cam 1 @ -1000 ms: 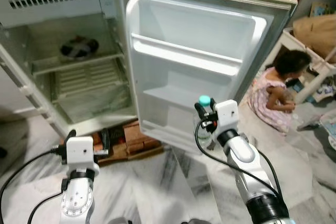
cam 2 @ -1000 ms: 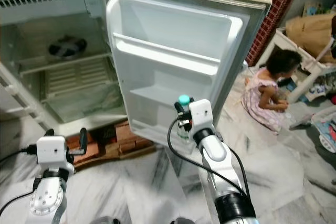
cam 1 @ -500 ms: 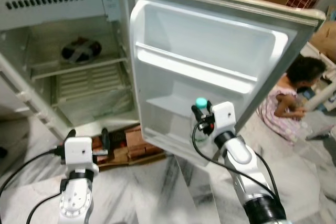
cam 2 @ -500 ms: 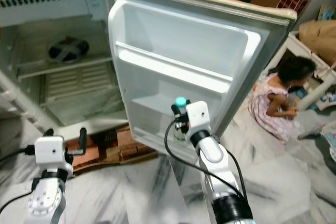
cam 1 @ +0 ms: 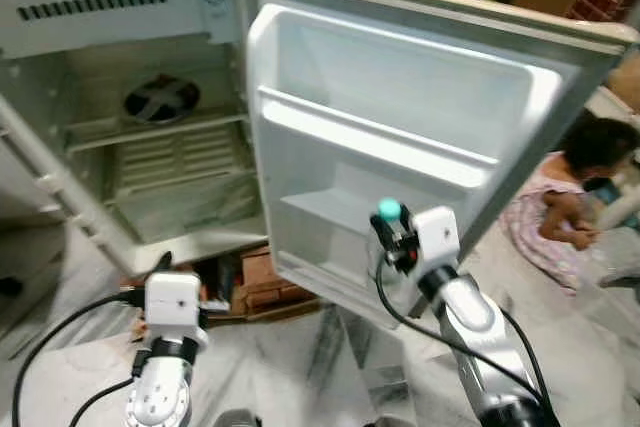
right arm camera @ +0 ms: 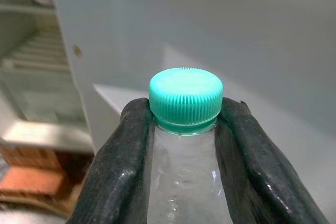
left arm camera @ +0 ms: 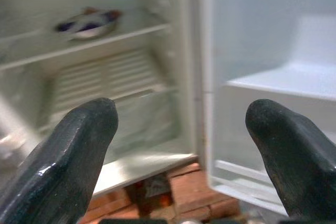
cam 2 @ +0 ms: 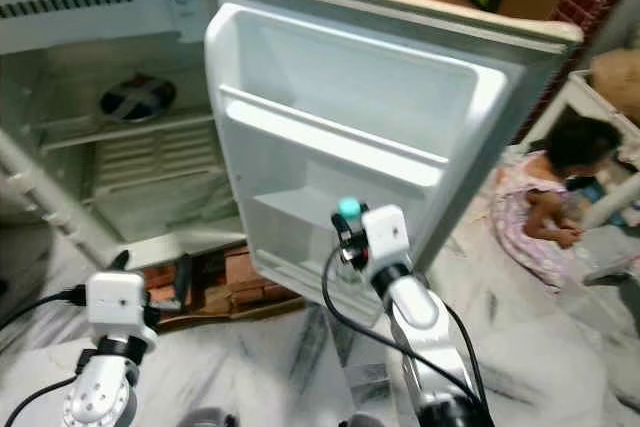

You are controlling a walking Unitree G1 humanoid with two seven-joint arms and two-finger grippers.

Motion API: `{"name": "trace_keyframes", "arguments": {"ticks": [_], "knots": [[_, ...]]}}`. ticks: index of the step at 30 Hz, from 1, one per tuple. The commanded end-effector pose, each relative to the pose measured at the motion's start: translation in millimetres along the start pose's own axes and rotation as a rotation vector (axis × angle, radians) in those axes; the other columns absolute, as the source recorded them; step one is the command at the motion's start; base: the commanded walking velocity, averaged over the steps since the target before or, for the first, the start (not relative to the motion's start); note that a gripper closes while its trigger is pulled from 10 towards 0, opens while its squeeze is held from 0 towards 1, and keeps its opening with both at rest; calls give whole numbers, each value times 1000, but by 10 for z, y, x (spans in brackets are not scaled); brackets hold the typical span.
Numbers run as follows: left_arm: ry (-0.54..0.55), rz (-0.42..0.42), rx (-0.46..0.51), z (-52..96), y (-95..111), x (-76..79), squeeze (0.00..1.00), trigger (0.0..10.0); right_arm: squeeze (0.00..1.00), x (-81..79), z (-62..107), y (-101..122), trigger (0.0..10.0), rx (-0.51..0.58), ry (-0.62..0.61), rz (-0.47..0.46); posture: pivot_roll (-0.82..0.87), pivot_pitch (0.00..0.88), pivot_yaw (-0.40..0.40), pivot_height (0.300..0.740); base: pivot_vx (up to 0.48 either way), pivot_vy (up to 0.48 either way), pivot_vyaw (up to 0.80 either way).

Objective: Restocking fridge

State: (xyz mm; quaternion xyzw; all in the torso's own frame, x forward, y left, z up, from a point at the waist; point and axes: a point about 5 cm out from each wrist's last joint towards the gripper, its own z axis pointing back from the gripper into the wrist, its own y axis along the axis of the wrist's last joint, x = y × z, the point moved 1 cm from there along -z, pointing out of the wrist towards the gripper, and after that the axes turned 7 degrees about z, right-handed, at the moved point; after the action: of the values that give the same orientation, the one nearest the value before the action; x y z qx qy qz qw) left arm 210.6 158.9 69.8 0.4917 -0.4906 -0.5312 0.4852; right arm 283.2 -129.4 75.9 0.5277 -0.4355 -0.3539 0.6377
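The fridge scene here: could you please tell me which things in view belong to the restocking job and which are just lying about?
Part of the job:
- clear bottle with teal cap, clamped at the neck by the right hand
- open fridge door and its lower door shelf
- fridge interior shelf
- left hand, open, idle

Lying about:
- bowl on the interior shelf
- bricks under the fridge
- person sitting on the floor
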Motion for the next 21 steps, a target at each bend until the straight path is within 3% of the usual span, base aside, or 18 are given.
{"name": "trace_keyframes", "arguments": {"ticks": [1,18,21], "knots": [[-86,-60,31,0,63,114,0,10000,0,-3,-52,110,10000,44,4,14,10,126,-31,740,0,0,0],[-79,-58,26,-71,85,97,0,10000,0,-41,-146,148,10000,49,32,13,5,134,-24,740,0,0,0],[-77,-49,24,-76,90,98,0,10000,0,-45,-142,148,10000,50,35,11,3,136,-23,722,0,0,0]]}}
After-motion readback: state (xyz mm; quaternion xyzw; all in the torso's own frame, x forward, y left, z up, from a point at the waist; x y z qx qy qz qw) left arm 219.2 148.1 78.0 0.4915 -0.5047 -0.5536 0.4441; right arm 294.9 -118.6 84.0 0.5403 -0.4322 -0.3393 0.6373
